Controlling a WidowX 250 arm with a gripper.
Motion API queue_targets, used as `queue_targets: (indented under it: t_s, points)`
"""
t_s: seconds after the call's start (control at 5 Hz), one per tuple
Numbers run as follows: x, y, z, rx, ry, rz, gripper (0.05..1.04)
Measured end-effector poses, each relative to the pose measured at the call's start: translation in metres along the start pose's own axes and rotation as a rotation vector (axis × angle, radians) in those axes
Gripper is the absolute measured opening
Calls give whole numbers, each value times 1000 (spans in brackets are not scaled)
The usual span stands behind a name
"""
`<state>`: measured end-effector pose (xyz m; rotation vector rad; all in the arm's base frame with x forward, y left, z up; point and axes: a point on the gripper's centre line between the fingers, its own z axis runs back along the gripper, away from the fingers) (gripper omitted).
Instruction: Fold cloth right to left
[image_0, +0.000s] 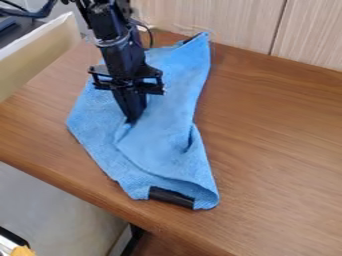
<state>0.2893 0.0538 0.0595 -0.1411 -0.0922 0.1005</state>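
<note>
The gripper (133, 120) hangs down from the upper left over the blue cloth (160, 145), its tip meeting the cloth near the middle. How its fingers stand cannot be made out. A flap of the cloth lies folded over toward the left, its edge curving from below the gripper tip down to the lower right corner. The right side forms a rounded, slightly raised fold. A black strip (171, 197) shows at the cloth's lower end, and another dark patch shows at its top corner. The arm covers part of the cloth's upper left.
The cloth lies on a brown wooden table (280, 150). A pale wood-panelled wall (220, 20) stands behind it, and a light-coloured board (40, 55) rises at the left edge. The table's front edge runs diagonally below the cloth, near its lower end.
</note>
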Motion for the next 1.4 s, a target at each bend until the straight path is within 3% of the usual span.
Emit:
queue_targets:
  t_s: [0.2, 0.6, 0.8, 1.0, 1.2, 1.4]
  points:
    - [-6, 3, 2, 5, 37, 24, 220]
    - [-6, 3, 12, 16, 32, 15, 799]
    - [0, 2, 19, 28, 31, 8, 1007]
    - [6, -6, 33, 45, 28, -16, 1007]
    - [15, -16, 69, 69, -22, -47, 1002]
    - [14, -16, 69, 71, -15, -46, 1001]
